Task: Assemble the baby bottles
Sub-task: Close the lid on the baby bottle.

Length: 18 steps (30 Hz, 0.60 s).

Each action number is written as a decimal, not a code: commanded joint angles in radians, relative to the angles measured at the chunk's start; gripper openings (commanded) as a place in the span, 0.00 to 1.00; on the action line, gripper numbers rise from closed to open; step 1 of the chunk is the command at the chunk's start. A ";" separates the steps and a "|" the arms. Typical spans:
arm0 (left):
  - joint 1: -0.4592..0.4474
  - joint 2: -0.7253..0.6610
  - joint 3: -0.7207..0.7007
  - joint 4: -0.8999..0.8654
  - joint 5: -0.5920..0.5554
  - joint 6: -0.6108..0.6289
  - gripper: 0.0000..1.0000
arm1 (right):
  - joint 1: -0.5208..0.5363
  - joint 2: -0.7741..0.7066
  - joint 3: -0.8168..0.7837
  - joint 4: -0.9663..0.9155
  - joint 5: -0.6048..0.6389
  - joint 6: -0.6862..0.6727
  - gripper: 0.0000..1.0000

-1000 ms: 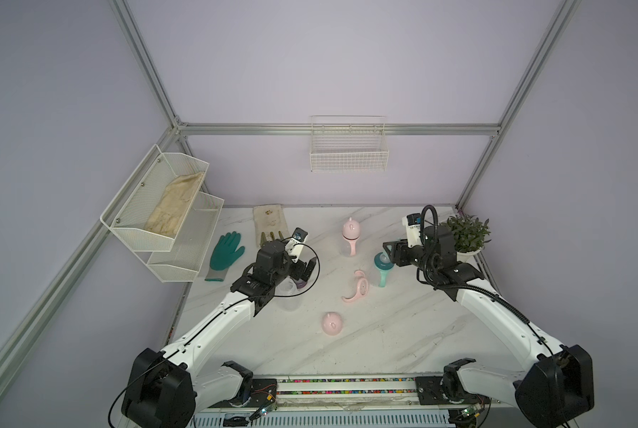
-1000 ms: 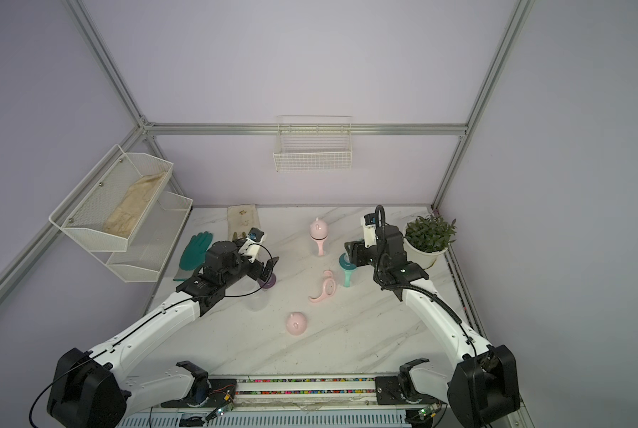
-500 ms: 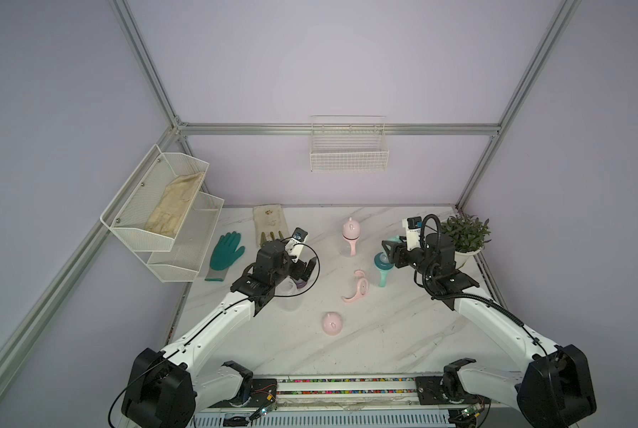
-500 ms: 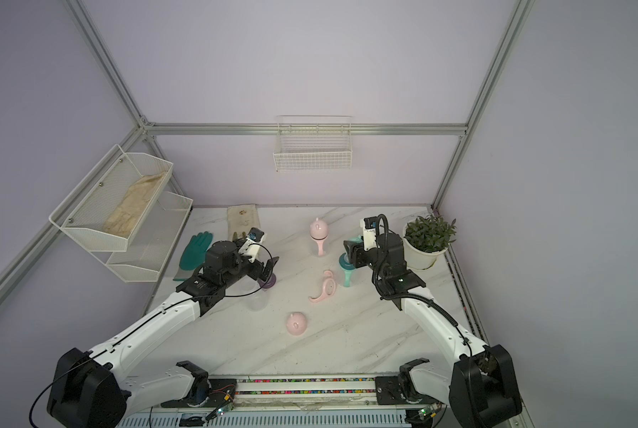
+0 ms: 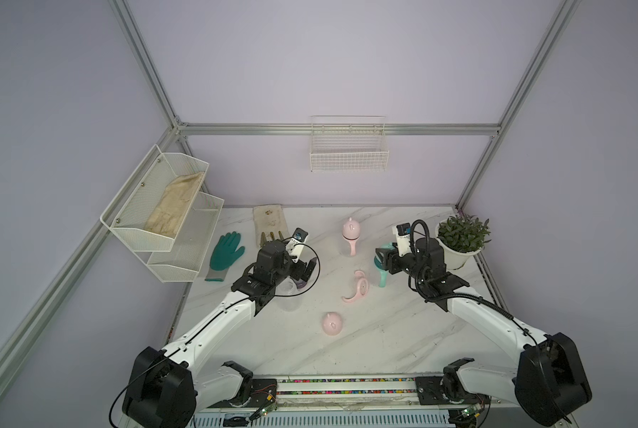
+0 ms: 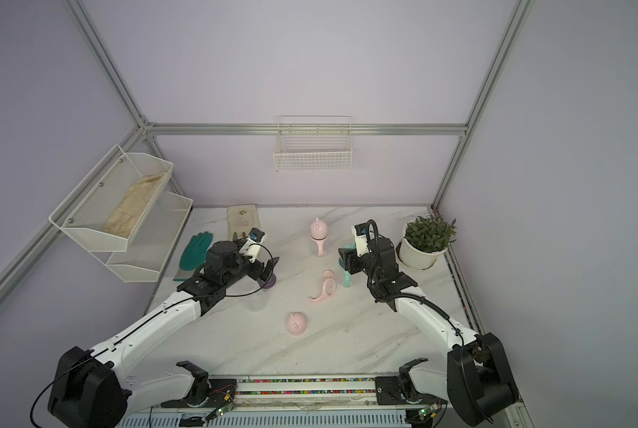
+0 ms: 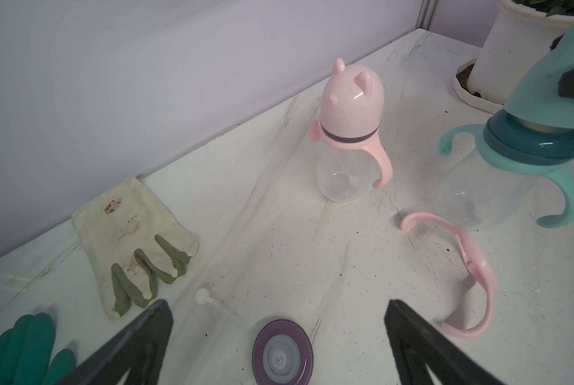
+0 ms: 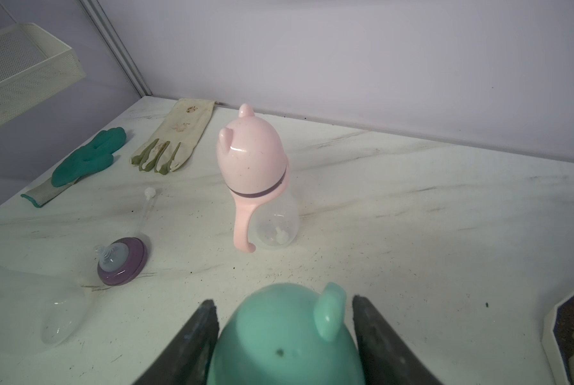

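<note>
Basket (image 5: 136,231) holds glove (image 5: 173,207); right hand (image 8: 282,301) grips cap (image 8: 285,343)

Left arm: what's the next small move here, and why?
Probably lower the left gripper onto the purple collar and close on it. Its jaws stand wide open, with the collar lying loose on the table just beneath them, and the clear bottle beside it has no collar on it yet.
</note>
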 commanded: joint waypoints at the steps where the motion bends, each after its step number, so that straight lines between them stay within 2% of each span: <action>1: 0.004 -0.003 0.066 0.033 -0.005 0.003 1.00 | 0.010 0.008 -0.021 0.043 0.025 -0.025 0.54; 18: 0.004 0.001 0.068 0.035 -0.003 0.006 1.00 | 0.034 0.018 -0.056 0.042 0.064 -0.038 0.66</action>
